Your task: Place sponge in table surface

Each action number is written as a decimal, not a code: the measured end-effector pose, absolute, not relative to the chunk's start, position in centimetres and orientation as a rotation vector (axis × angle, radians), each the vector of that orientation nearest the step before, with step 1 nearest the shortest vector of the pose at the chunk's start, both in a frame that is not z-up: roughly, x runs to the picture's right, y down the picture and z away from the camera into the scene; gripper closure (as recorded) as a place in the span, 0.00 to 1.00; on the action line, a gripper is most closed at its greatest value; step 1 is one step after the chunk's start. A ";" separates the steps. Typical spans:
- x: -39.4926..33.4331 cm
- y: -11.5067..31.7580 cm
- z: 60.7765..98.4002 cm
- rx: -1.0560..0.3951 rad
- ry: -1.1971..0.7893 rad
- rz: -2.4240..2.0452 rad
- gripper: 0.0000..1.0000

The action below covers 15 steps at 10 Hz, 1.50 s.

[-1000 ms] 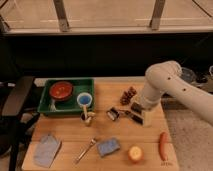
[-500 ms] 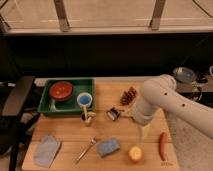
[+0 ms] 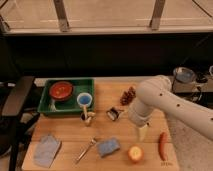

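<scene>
The blue sponge (image 3: pixel 107 147) lies flat on the wooden table (image 3: pixel 65 131) near the front edge, between a fork (image 3: pixel 86 150) and a round orange-yellow fruit (image 3: pixel 134 154). My gripper (image 3: pixel 142 132) hangs from the white arm (image 3: pixel 165 102) and points down. It is well above the table, to the right of the sponge and behind the fruit, and it is not touching the sponge.
A green tray (image 3: pixel 50 106) at back left holds a red bowl (image 3: pixel 61 90) and a blue cup (image 3: pixel 84 100). A grey-blue cloth (image 3: pixel 46 149) lies front left and a red sausage-shaped item (image 3: pixel 161 146) front right. Dark berries (image 3: pixel 129 95) and a small black-white object (image 3: pixel 114 114) sit mid-table.
The arm has swung toward the front of the table. The gripper has moved from the middle of the table to behind the fruit. The sponge has not moved.
</scene>
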<state>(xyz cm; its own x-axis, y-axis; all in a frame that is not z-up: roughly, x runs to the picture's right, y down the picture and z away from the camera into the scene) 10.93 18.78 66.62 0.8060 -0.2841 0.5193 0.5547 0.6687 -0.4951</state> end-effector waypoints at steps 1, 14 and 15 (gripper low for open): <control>8.8 19.4 67.1 -0.692 -0.452 -0.532 0.20; 4.7 28.3 75.6 -0.774 -0.426 -0.455 0.20; 6.2 28.5 75.9 -0.778 -0.419 -0.396 0.22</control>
<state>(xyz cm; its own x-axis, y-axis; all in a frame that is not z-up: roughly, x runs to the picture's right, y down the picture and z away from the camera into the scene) 6.16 28.50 75.92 0.8462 -0.1863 0.4992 0.4878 0.6480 -0.5849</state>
